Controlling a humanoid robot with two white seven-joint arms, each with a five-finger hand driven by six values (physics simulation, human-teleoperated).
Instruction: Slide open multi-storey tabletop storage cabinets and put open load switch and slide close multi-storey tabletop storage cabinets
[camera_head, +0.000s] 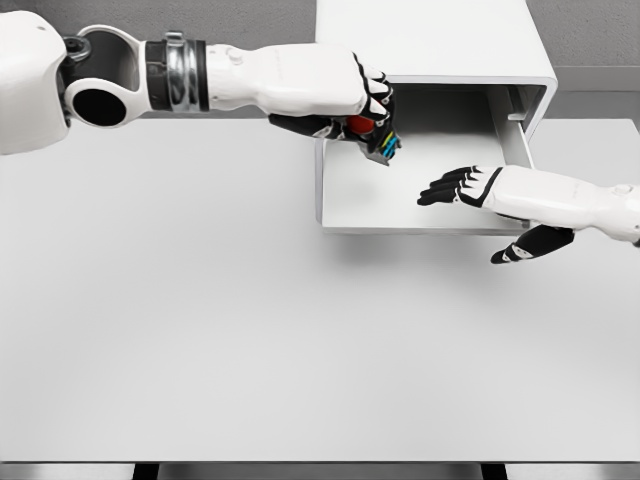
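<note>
Holding the load switch (375, 135) in my left hand (335, 100), I judge it light and rigid, a small hard block that will not give under my curled fingers, though its smooth casing could slip if I loosen unevenly. My grip wraps its upper part, which seems the sensible place, leaving the lower end free to set down. It shows a red body, a grey lower part and small blue and yellow-green bits at the end; finer detail is too small to tell. It hangs over the drawer's (400, 205) rim at ten o'clock, above the floor. My right hand (480, 190) hovers at the drawer's three o'clock, fingers spread, holding nothing. The cabinet (430, 40) stands at twelve o'clock.
</note>
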